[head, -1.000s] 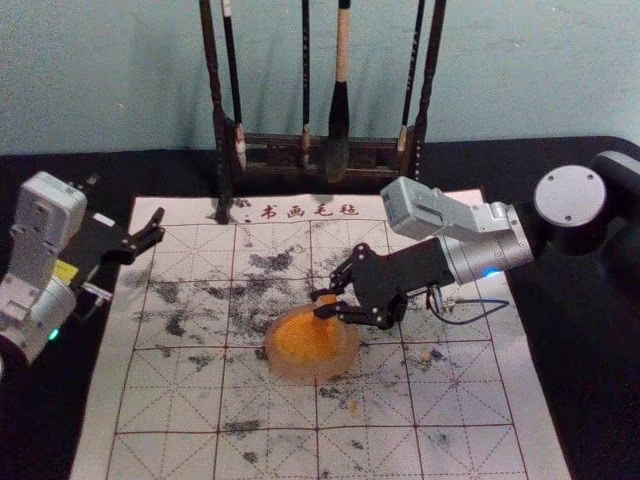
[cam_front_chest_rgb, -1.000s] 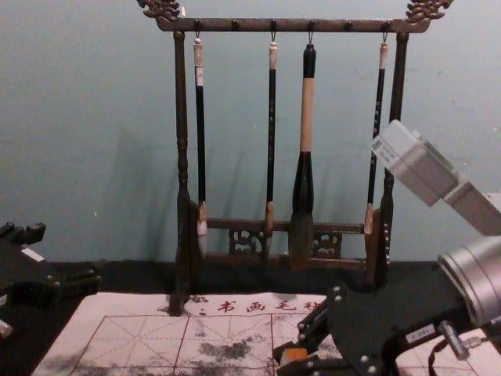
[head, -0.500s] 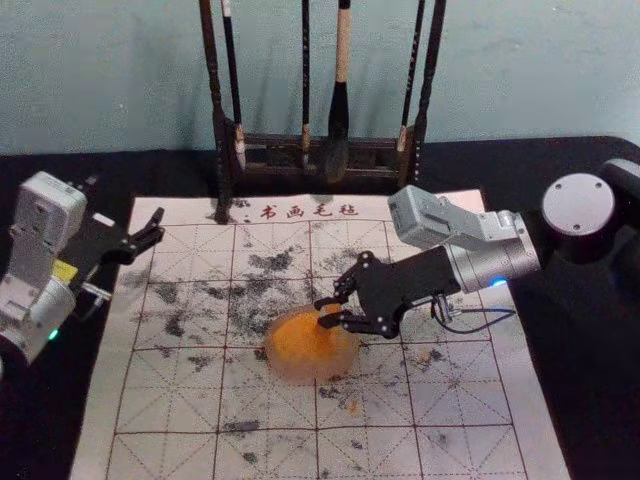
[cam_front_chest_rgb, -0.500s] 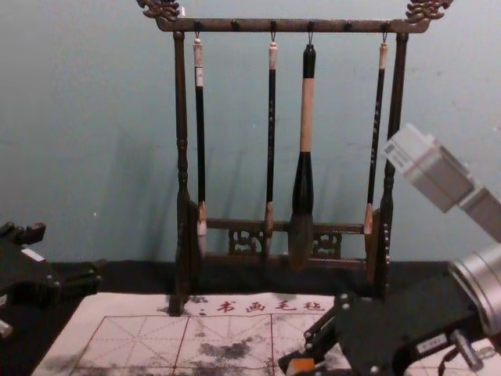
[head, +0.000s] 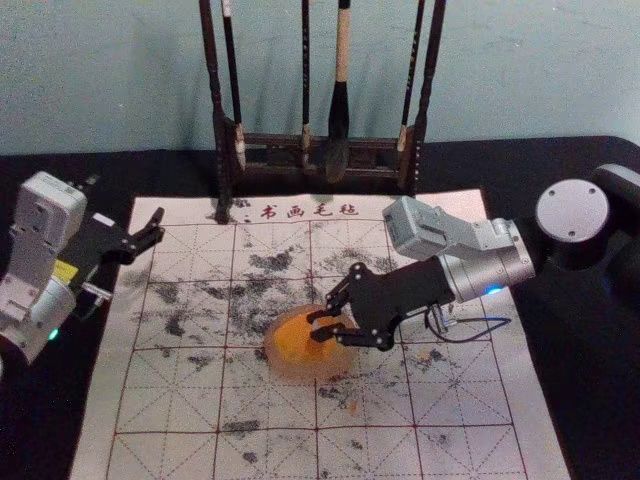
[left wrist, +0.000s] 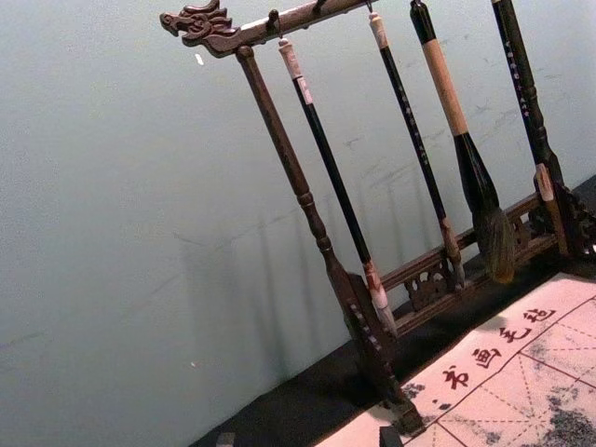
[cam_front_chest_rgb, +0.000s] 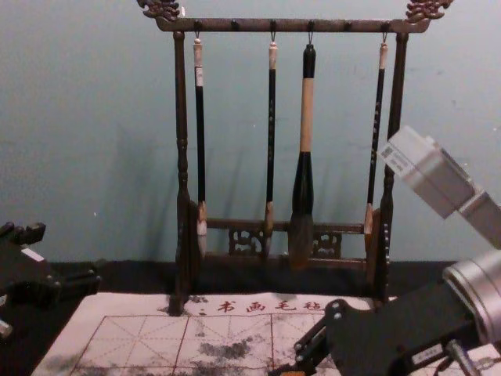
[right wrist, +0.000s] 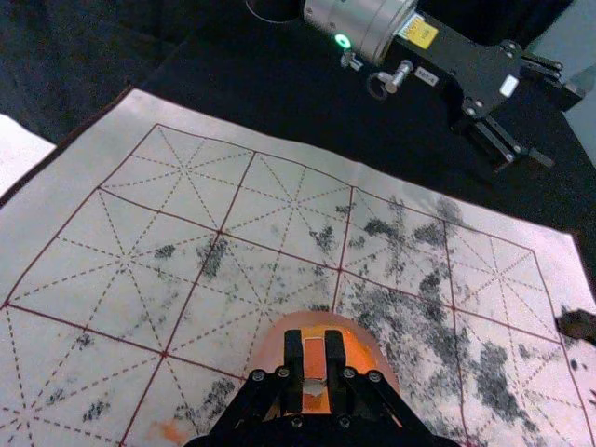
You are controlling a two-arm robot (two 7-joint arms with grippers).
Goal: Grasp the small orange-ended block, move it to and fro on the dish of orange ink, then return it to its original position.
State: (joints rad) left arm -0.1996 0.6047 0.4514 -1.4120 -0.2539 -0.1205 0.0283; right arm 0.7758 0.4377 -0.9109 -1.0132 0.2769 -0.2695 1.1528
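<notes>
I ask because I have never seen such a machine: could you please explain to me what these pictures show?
This is a robot with two arms, each ending in a hand with fingers. One picture looks down from its head, one looks forward from its chest, and one comes from each wrist.

On the table lies a pale mat with red grid lines and dark ink marks. On it stands a round dish of orange ink. Behind, four brushes hang from a wooden rack.

The right hand grips a small block between its fingers, over the dish. The left hand, fingers apart, is beside the mat's far left part and holds nothing.
</notes>
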